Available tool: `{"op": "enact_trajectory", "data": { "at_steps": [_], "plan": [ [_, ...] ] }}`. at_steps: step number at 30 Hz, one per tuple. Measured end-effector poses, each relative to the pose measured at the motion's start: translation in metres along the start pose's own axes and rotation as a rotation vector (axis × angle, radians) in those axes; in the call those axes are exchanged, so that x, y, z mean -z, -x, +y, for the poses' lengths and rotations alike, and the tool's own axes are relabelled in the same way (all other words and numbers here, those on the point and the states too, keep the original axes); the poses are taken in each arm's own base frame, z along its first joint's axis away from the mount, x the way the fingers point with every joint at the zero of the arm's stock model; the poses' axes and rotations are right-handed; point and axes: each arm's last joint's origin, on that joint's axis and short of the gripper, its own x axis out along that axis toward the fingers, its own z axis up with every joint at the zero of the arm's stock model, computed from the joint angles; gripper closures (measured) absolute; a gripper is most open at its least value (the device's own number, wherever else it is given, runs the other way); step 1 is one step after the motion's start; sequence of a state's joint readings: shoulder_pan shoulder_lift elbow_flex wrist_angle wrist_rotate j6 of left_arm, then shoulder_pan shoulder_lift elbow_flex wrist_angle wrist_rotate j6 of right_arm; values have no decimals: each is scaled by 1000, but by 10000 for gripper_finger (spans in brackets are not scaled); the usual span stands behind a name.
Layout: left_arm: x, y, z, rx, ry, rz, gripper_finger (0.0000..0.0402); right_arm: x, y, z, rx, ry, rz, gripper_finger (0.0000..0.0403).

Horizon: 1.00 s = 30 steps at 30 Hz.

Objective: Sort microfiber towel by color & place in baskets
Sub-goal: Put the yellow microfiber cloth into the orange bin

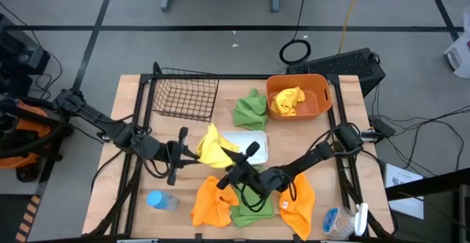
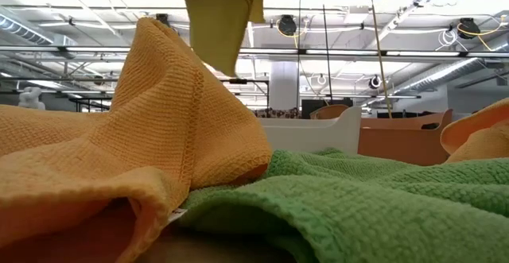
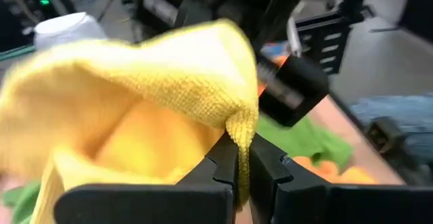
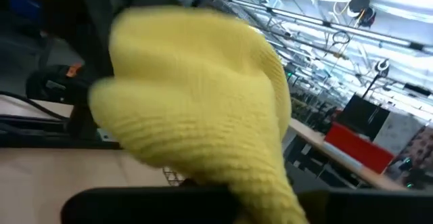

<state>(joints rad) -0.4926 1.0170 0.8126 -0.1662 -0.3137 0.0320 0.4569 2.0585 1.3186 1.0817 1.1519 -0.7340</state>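
Observation:
One yellow towel (image 1: 211,147) hangs in the air over the left end of the white tray (image 1: 257,142), and its lower end shows in the low view (image 2: 219,17). My left gripper (image 1: 183,152) is shut on its left side, and my right gripper (image 1: 244,157) is shut on its right corner. A second yellow towel (image 1: 286,100) lies in the orange tub (image 1: 317,89). A green towel (image 1: 250,109) rests on the table beside the tub. Two orange towels (image 1: 213,200) (image 1: 301,202) and a green one (image 1: 250,210) lie at the near edge. The black mesh basket (image 1: 183,92) holds nothing. My left gripper pinches a bunched fold of the yellow towel (image 3: 241,132) between its two fingers (image 3: 220,166), coming level from the table's left. The cloth is lifted clear and billows ahead of the fingers. My right gripper holds the towel's right corner (image 4: 267,193), coming from the near right and slanting up. The cloth covers the fingers, so the hold itself is hidden.
A blue-capped bottle (image 1: 161,200) lies near the front left, and another bottle (image 1: 341,221) lies at the front right corner. The orange and green towels (image 2: 135,136) (image 2: 358,199) fill the low view's foreground. The two grippers are close together over the table's middle.

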Motion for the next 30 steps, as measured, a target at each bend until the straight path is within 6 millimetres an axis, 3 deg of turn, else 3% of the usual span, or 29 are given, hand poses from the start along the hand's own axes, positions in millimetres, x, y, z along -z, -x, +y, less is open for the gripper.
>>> {"op": "enact_trajectory", "data": {
  "at_steps": [7,22,26,30],
  "plan": [
    [14,-5,0,-63,17,45,361,-11,8,-5,-15,58,3,399],
    [28,-7,-2,-67,65,90,236,-13,14,-4,-33,119,37,400],
    [28,-7,-1,-72,94,88,224,-19,17,-13,43,225,103,400],
    [28,-7,-1,-72,98,86,224,-35,13,-35,46,344,132,400]
  ]
}}
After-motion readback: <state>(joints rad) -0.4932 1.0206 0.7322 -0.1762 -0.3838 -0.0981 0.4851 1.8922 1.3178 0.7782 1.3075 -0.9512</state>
